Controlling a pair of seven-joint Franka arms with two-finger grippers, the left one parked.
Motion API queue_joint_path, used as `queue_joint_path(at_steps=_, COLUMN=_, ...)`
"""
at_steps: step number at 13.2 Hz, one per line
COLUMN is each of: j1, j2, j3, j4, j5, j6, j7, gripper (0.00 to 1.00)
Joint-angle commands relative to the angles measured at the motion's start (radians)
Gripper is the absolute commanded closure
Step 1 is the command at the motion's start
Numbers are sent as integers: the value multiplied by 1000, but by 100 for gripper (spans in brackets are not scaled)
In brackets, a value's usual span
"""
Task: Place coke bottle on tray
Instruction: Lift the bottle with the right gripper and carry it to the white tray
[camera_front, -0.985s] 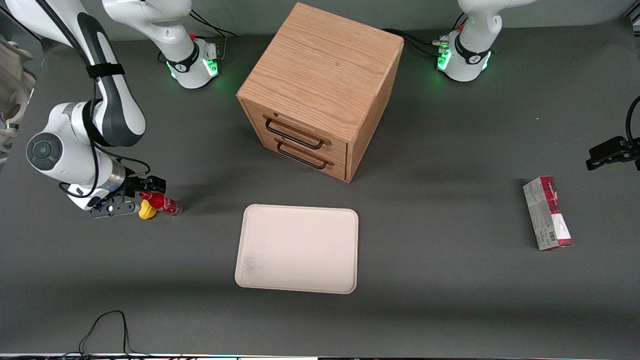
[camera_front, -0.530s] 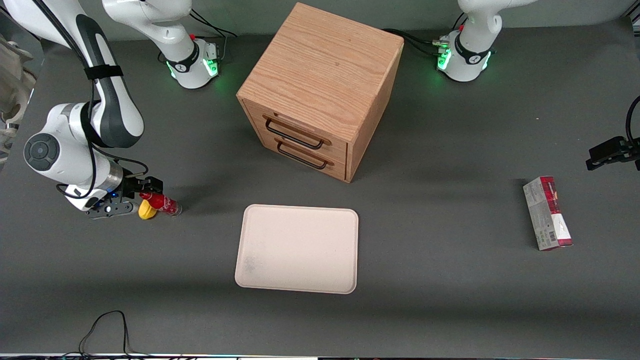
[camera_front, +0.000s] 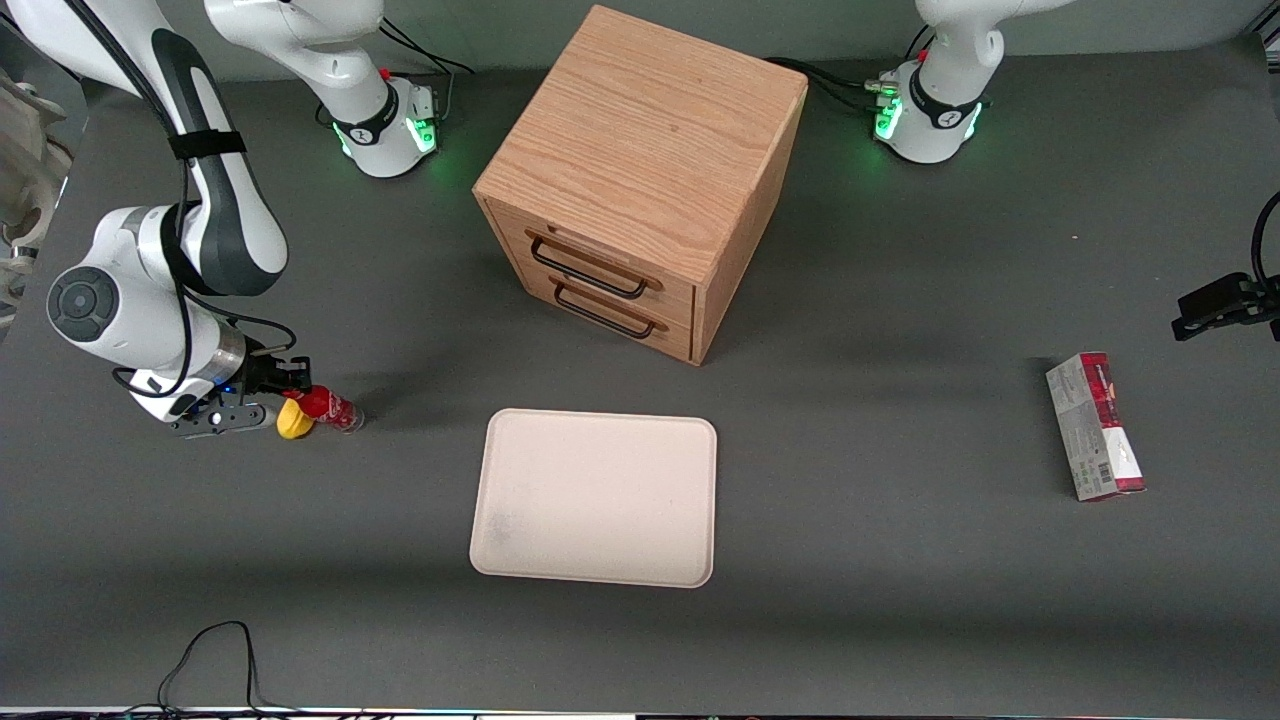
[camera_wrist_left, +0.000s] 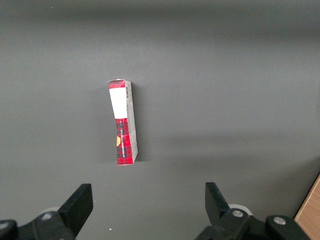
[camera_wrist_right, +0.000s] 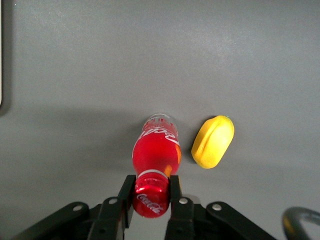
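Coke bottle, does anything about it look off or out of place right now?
The coke bottle stands upright on the table, close beside a yellow lemon-shaped object. The gripper has its jaws shut on the capped end. No spill or damage shows. The tray holds nothing.

The front camera sits high, looking steeply down on the whole dark bench (camera_front: 880, 600): cabinet (camera_front: 640, 170), tray (camera_front: 596, 498), carton (camera_front: 1094, 426).

The right wrist camera rides close, pointing straight down past the gripper (camera_wrist_right: 151, 196), whose fingers (camera_wrist_right: 126, 193) clamp the coke bottle (camera_wrist_right: 155, 159) at its cap; the lemon-shaped object (camera_wrist_right: 213, 141) lies just beside. The front view shares these: gripper (camera_front: 292, 385), bottle (camera_front: 328, 407), yellow object (camera_front: 293, 423).

The left wrist camera hangs farther up, facing down at the carton (camera_wrist_left: 123, 122), also shared with the front view.
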Motion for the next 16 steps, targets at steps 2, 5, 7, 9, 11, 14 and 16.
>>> queue_joint_path(at_steps=2, j1=7, j2=-19, j3=-3, j4=6, j5=15, j6=-31, j7=-21, gripper=100)
queue_joint_path(at_steps=5, j1=7, j2=-35, j3=-3, j4=159, j5=14, j6=-270, j7=-7, gripper=100)
queue_joint_path(at_steps=7, j1=10, j2=-30, j3=0, j4=316, j5=15, j6=-456, j7=19, gripper=100)
queue_joint_path(at_steps=9, j1=11, j2=-3, j3=1, j4=499, j5=15, j6=-618, j7=48, gripper=100)
queue_joint_path(at_steps=11, j1=13, j2=48, j3=4, j4=684, j5=17, j6=-767, j7=74, gripper=100)
queue_joint_path(at_steps=14, j1=21, j2=170, j3=9, j4=944, j5=26, j6=-945, j7=120, gripper=100)
queue_joint_path(at_steps=16, j1=22, j2=226, j3=41, j4=1018, j5=43, j6=-955, j7=199, gripper=100)
